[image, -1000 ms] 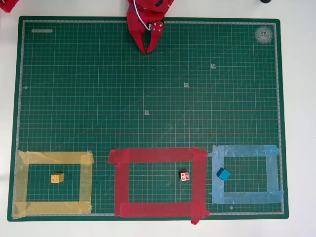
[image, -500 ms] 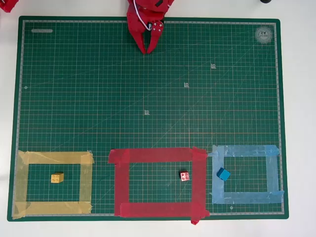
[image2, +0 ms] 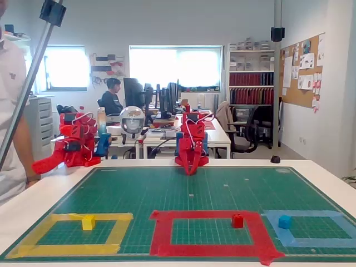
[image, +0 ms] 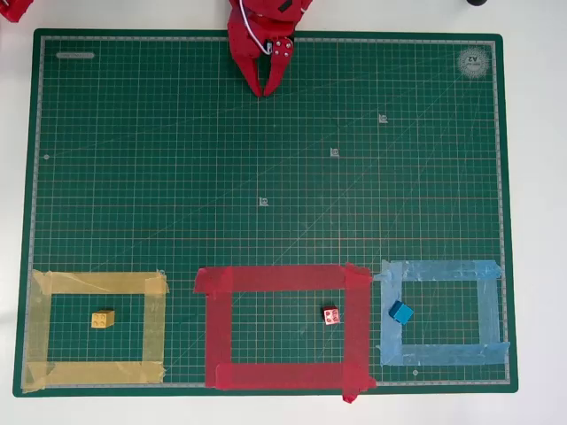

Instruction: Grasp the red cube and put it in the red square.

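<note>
The white desk (image: 532, 177) carries a green cutting mat (image: 266, 177) that fills most of the overhead view, and the red arm (image: 261, 27) sits at the mat's top edge there, with its pincer (image: 264, 88) pointing down the picture, its two tips drawn together to one point and nothing between them. In the fixed view the same pincer (image2: 191, 169) hangs tip-down at the far edge of the mat (image2: 183, 189). Far from the pincer, along the opposite edge of the mat, lie three tape frames in a row. The red square (image: 283, 279) is the biggest and lies roughly straight across the mat from the pincer; its long axis runs left to right in the overhead view. To its left in that view is the yellow tape frame (image: 97, 283), to its right the light-blue tape frame (image: 443, 270), which touches the red frame's right strip. The red cube (image: 331, 315) sits on bare mat inside the red square, just beside the inner edge of the right strip, turned slightly off the mat's grid lines, white dots on its top face; the fixed view shows it (image2: 237, 221) in the same right-hand part of the square (image2: 206, 248). A yellow cube (image: 103, 319) rests inside the yellow frame and a blue cube (image: 401, 312) inside the light-blue one, near its left strip.
</note>
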Tool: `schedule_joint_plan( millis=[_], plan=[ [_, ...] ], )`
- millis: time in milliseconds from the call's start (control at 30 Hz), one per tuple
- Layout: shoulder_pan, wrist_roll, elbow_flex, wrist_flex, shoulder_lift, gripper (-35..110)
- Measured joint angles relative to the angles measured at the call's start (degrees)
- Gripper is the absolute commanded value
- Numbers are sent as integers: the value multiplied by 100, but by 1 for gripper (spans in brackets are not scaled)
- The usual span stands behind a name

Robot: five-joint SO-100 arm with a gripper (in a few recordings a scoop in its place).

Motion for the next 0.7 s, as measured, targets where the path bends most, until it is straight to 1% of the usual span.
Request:
schedule_joint_plan(
  millis=[700],
  plan=[
    [0,0,0,0,0,0]
  ],
)
